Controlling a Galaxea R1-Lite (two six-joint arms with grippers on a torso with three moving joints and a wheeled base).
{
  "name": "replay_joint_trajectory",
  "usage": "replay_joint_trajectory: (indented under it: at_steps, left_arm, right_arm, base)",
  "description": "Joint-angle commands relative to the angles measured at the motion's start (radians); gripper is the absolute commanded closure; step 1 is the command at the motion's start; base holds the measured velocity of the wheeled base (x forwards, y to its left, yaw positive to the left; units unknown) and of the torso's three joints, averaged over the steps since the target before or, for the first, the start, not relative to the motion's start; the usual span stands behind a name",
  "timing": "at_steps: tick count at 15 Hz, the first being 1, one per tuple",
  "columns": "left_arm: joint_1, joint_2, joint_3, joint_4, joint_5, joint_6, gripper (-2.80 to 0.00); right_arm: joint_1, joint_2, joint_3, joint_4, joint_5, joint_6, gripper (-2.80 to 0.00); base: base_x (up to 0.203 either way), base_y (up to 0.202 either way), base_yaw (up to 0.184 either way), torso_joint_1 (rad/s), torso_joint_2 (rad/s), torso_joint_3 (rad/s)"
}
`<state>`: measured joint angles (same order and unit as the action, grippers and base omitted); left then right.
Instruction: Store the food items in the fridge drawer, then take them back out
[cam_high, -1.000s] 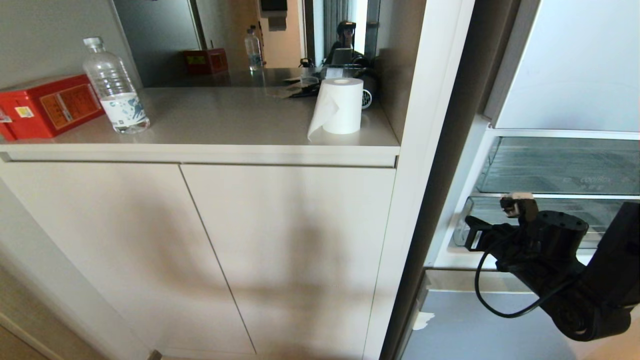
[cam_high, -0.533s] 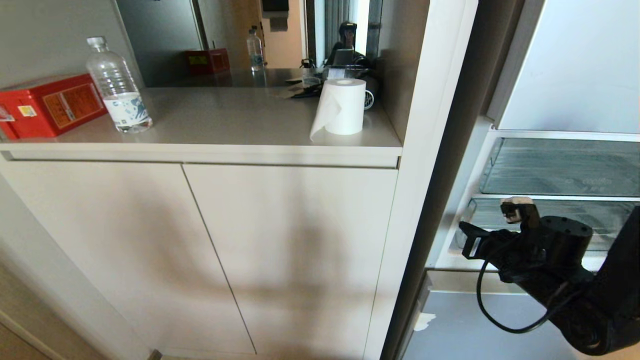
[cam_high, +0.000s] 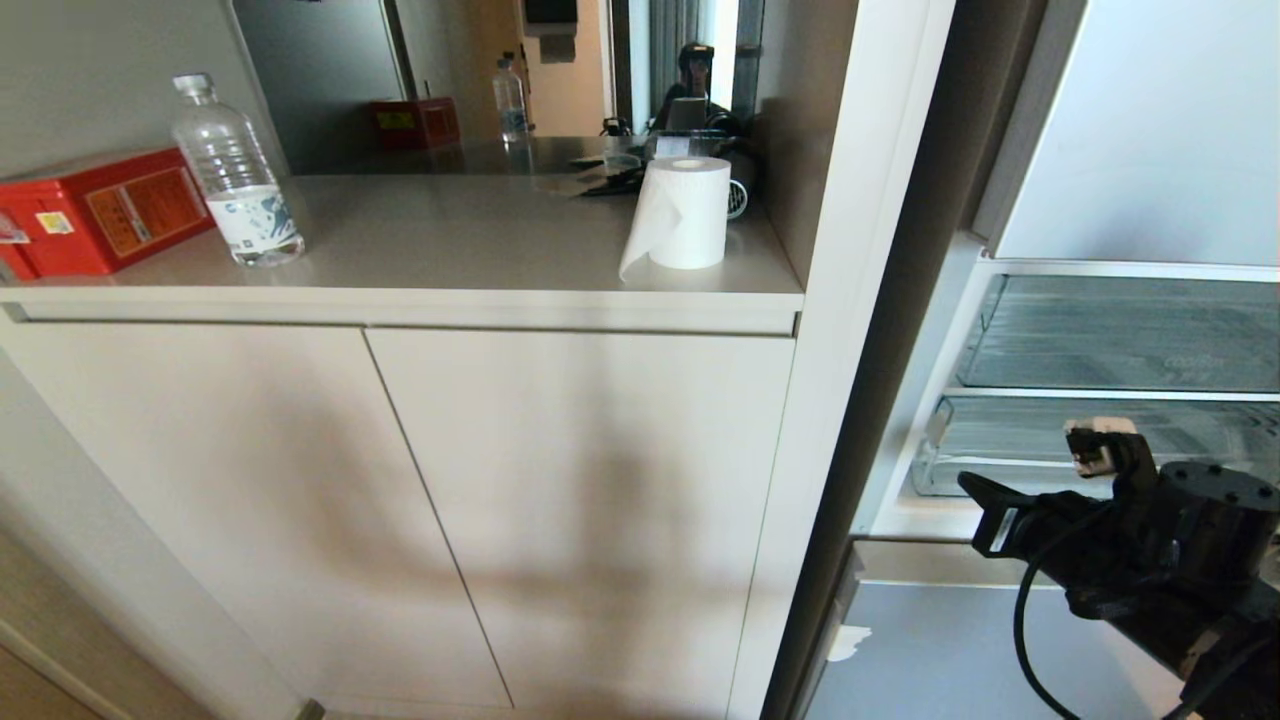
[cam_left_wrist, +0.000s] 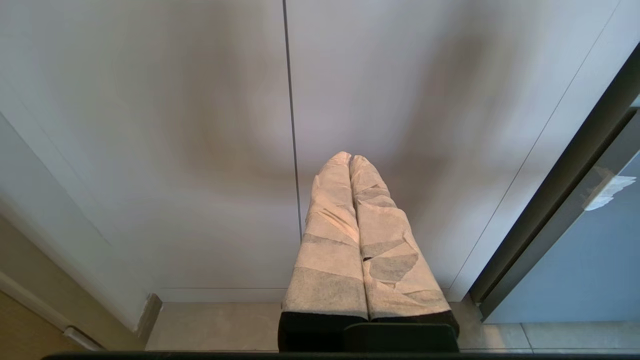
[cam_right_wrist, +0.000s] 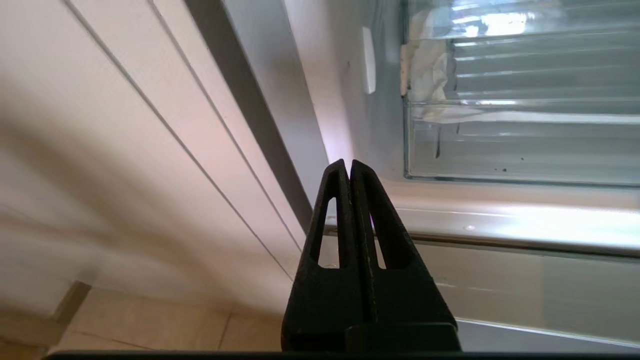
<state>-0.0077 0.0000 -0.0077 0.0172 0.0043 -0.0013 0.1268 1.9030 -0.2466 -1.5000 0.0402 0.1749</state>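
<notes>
No food items show in any view. At the right the fridge stands open, and its clear, ribbed fridge drawer (cam_high: 1120, 335) (cam_right_wrist: 525, 55) looks pushed in. My right gripper (cam_high: 968, 483) (cam_right_wrist: 348, 162) is shut and holds nothing. It hangs low in front of the fridge's bottom sill, a little below the drawers and apart from them. The left gripper (cam_left_wrist: 350, 157), with tape-wrapped fingers (cam_left_wrist: 330, 235), is shut and empty. It points at the cabinet doors near the floor and is outside the head view.
A second clear bin (cam_high: 1010, 450) with a white strip along its edge sits under the drawer. The white cabinet (cam_high: 560, 480) and a tall side panel (cam_high: 850, 300) stand left of the fridge. The counter holds a paper roll (cam_high: 685, 215), a water bottle (cam_high: 235, 175) and a red box (cam_high: 95, 215).
My right arm has drawn back from the lower bin's left corner, moving right and down in the head view. Its gripper stays shut. The left arm has not moved.
</notes>
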Motion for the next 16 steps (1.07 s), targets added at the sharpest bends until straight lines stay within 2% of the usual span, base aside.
replay_joint_trajectory:
  at_steps: [1,2,6,9,16]
  left_arm:
    - [0.0,0.002,0.0,0.0,0.0,0.0,0.0]
    - [0.0,0.002,0.0,0.0,0.0,0.0,0.0]
    - [0.0,0.002,0.0,0.0,0.0,0.0,0.0]
    - [0.0,0.002,0.0,0.0,0.0,0.0,0.0]
    - [0.0,0.002,0.0,0.0,0.0,0.0,0.0]
  right_arm:
    - [-0.009,0.021,-0.005,-0.009,-0.002,0.017,0.0]
    - [-0.015,0.028,-0.006,-0.009,0.0,0.017,-2.8]
    - [-0.064,0.086,-0.068,-0.016,0.012,0.011,-2.8]
    - [-0.107,0.161,-0.099,-0.03,0.075,-0.03,-2.8]
    - [-0.114,0.18,-0.189,-0.03,0.078,-0.03,-2.8]
  base:
    - [0.0,0.0,0.0,0.0,0.0,0.0]
    - [0.0,0.0,0.0,0.0,0.0,0.0]
    - [0.0,0.0,0.0,0.0,0.0,0.0]
    - [0.0,0.0,0.0,0.0,0.0,0.0]
    - [0.0,0.0,0.0,0.0,0.0,0.0]
